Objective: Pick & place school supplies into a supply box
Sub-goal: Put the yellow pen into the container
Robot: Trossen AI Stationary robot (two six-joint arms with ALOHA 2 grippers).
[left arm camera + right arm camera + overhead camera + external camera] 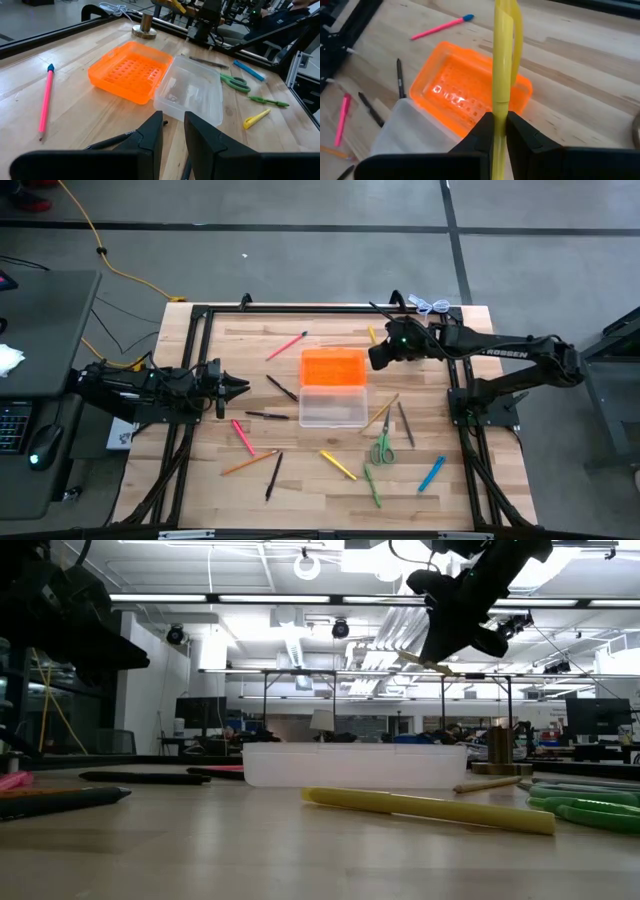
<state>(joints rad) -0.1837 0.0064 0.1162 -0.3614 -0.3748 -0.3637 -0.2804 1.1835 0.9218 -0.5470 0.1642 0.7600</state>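
Observation:
The supply box stands mid-table, its clear tub (333,407) nearer me and its orange lid (333,367) folded open on the far side. School supplies lie scattered flat on the wood: a pink pencil (287,345), green scissors (383,448), a blue marker (431,473), a yellow pen (338,464) and black pens (281,388). My right gripper (378,356) hangs in the air beside the lid's right end, shut on another yellow pen (501,55). My left gripper (172,127) waits at the table's left edge, slightly open with nothing between its fingers. My right gripper pinches the yellow pen's shaft (499,107) between its two fingers. The pen runs along the fingers and sticks out well past their tips. It is nearly level, lifted clear of the table, beyond the far right corner of the orange lid.
A brass bell (145,25) stands at the table's far right, behind the box. Black frame rails run along the table's far, left and right edges (300,308). A white cable (432,305) lies at the far right corner. Bare wood shows to the right of the box.

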